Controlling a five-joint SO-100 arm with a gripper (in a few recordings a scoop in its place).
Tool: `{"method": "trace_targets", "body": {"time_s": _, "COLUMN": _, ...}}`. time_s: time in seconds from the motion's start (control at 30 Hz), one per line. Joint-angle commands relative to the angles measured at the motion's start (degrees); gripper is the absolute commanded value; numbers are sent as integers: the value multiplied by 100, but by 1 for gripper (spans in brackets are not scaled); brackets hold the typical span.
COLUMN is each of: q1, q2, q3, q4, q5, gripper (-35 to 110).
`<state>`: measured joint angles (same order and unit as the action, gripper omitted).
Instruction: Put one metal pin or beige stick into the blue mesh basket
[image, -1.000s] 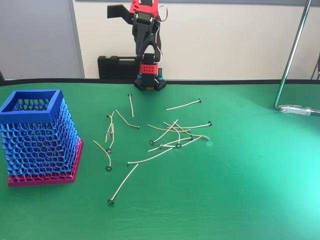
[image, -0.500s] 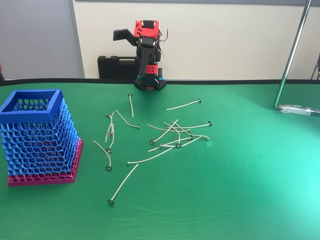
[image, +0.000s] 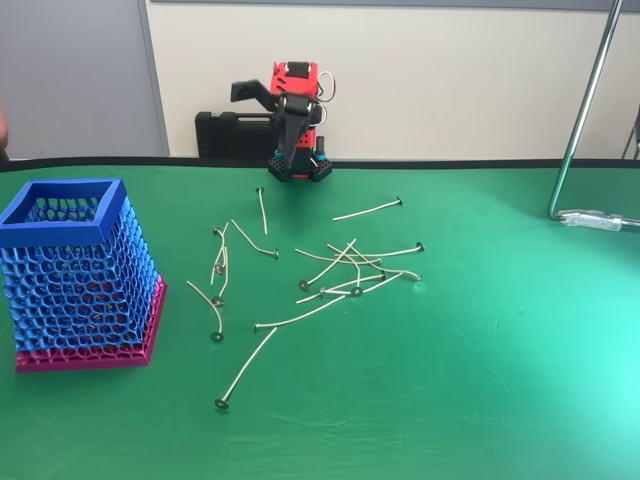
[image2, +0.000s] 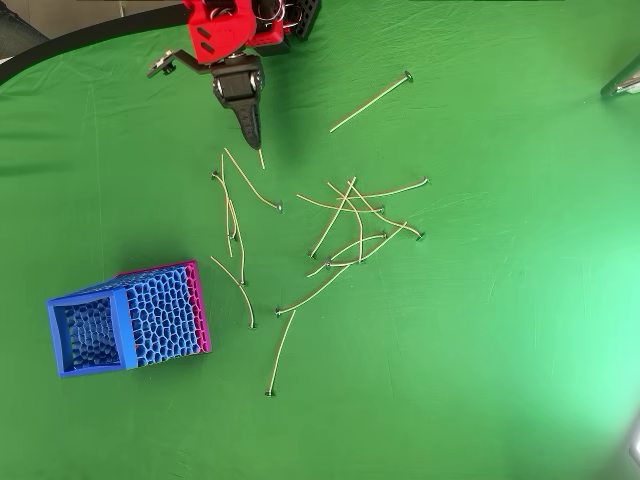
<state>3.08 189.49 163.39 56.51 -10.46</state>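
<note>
While your red-and-black two-finger gripper (image2: 254, 135) has come down from its raised, folded pose of a second ago, it has not reached any pin yet. In the overhead view its dark fingers point down over the near end of the topmost thin pale-beige pin with a small flat round head (image: 262, 210), the one lying closest to the arm's base. The fingers look closed to a single point with nothing between them, so you will need to spread them before you can take hold.

The other beige pins (image2: 350, 225) lie scattered across the green cloth-covered table (image: 480, 380), none moved between the earlier pictures and now. The tall square blue honeycomb-lattice basket with a magenta base (image: 75, 270) stands well apart to the left in the fixed view, in the same place as before, with no pin seen inside it.

I judge this the opening reach: only the arm has changed, lowering toward the pile.
</note>
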Motion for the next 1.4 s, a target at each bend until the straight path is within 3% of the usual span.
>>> {"method": "trace_targets", "body": {"time_s": 0.0, "q1": -9, "q2": 97, "q3": 158, "q4": -79, "q5": 44, "gripper": 0}}
{"method": "trace_targets", "body": {"time_s": 0.37, "q1": 176, "q2": 105, "q3": 1327, "q4": -1116, "q5": 0, "gripper": 0}}
{"method": "trace_targets", "body": {"time_s": 1.37, "q1": 105, "q2": 105, "q3": 1327, "q4": -686, "q5": 79, "gripper": 1}}
